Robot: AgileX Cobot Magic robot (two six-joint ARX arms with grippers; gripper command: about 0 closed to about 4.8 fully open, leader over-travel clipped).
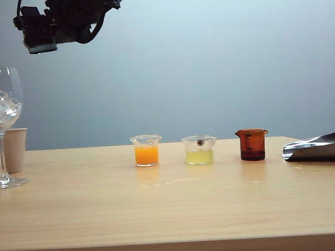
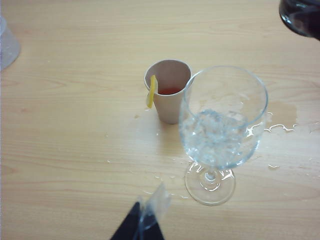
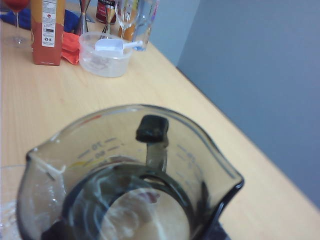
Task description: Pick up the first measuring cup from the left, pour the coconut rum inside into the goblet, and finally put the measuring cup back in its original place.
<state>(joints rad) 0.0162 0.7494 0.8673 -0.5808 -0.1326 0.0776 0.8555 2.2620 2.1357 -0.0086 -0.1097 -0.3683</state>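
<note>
Overhead, we found the right gripper (image 3: pixel 156 150) clamped on the first measuring cup (image 3: pixel 125 165), its fingers around the outside. We saw the coconut rum (image 3: pixel 125 215) in that cup, raised near the goblet (image 2: pixel 222 125) beside a paper cup (image 2: pixel 169 90). We saw the left gripper closed.

Drinks-mixing test bench, goblet (image 2: pixel 222 125), jiggers (image 3: pixel 84 17), plain backdrop

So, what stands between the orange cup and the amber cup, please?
The cup of pale yellow liquid, in the exterior view. The right claw holds the first measuring cup; the left claw hovers near the goblet.
</note>
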